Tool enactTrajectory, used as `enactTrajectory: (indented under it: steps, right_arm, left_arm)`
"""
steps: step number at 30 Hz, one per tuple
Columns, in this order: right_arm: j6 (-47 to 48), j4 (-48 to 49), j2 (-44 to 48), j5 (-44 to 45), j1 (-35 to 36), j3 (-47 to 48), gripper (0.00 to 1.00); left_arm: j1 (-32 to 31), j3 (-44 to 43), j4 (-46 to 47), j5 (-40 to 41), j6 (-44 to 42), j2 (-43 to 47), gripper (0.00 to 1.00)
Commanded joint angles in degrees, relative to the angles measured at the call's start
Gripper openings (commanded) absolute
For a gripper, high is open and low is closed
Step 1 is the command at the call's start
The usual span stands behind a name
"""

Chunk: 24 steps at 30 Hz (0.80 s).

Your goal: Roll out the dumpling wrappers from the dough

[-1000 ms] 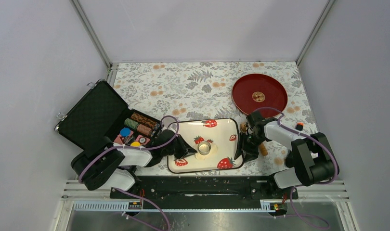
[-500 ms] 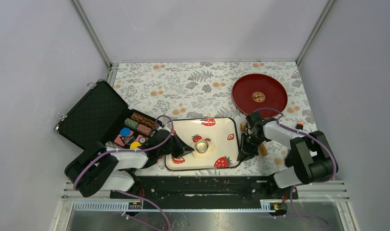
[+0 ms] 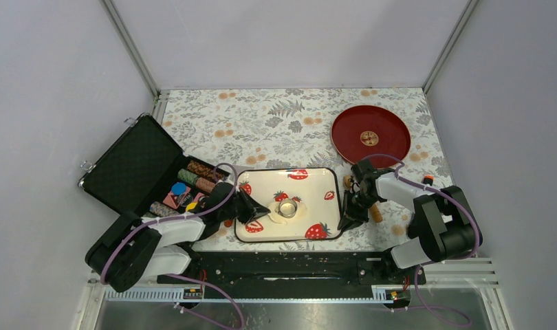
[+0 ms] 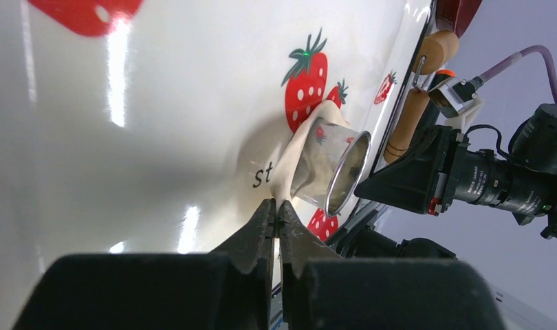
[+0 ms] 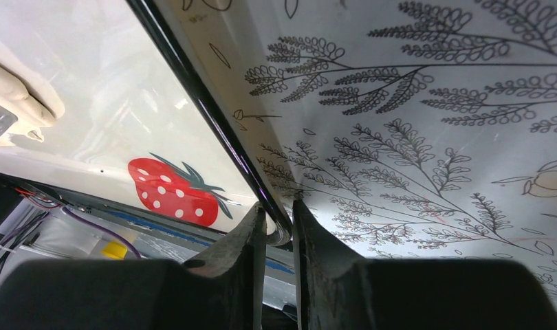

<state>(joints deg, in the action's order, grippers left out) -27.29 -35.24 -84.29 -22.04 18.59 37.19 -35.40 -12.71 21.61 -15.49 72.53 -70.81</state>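
The dough is a thin pale sheet on the strawberry tray, draped round a small metal ring cutter. My left gripper is shut on the sheet's left edge. In the left wrist view its tips pinch the dough, which lifts beside the cutter. My right gripper is shut on the tray's black rim at its near right corner, and in the right wrist view the jaws clamp that rim. No dumpling wrappers show; the inside of the cutter is in view.
A wooden roller lies right of the tray, partly under my right arm. A red plate sits at the back right. An open black case with poker chips stands left of the tray.
My right gripper has closed on the tray rim. My left gripper has drawn back to the left with the dough edge, and the tray has slid a little left.
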Motion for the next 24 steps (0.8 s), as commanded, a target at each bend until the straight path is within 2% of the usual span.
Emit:
enactTrajectory:
  steps: [1,11,24]
  right_arm:
    - [-0.4,2.1,-1.2,3.6,0.1,-0.3,0.15]
    - [-0.4,2.2,-1.3,3.2,0.2,-0.2,0.15]
    - [0.3,2.3,-1.3,1.9,0.1,0.0,0.16]
  left_arm:
    - [2.6,-0.3,-1.3,-2.8,-3.1,1.8,0.02]
    - [6.5,-5.0,-6.5,-7.0,-8.5,0.3,0.05]
    - [7.2,-17.1,-11.7,-11.6,-14.7,-8.7,0.11]
